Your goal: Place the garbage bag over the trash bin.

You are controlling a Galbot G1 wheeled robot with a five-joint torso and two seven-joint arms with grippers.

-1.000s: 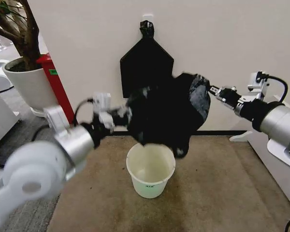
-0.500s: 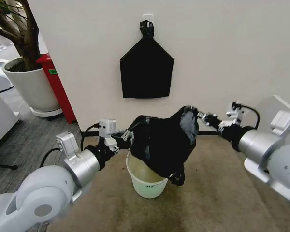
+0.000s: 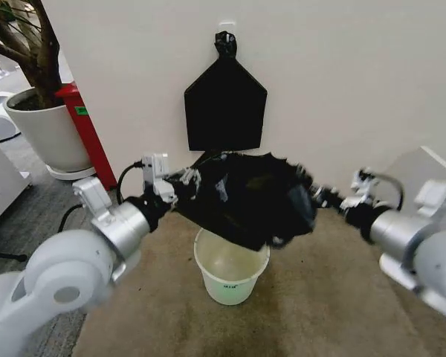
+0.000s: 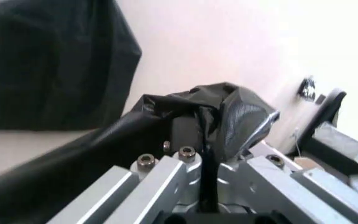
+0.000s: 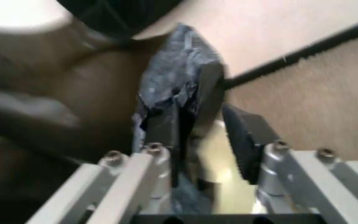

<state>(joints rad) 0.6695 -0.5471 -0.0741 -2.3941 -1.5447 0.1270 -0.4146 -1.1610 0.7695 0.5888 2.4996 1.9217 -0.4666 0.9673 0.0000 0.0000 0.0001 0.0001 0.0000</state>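
The black crinkly garbage bag (image 3: 245,197) hangs stretched between my two grippers, just above the cream-white trash bin (image 3: 230,271) on the carpet. My left gripper (image 3: 184,181) is at the bag's left edge. In the left wrist view, that gripper (image 4: 201,135) is shut on a fold of the garbage bag (image 4: 235,109). My right gripper (image 3: 317,195) is at the bag's right edge. In the right wrist view, its jaws (image 5: 201,116) stand apart, and the garbage bag (image 5: 173,79) is draped over one finger. The bin's mouth is partly hidden by the bag.
A flat black bundle (image 3: 224,100) hangs on the wall right behind the bag. A large white plant pot (image 3: 48,134) and a red box (image 3: 89,130) stand at the left. A white unit (image 3: 424,167) is at the right, and brown carpet (image 3: 334,297) lies around the bin.
The bag dropped from high up to the bin's rim. It has now risen a little and is pulled wider and flatter. Both grippers moved with it.
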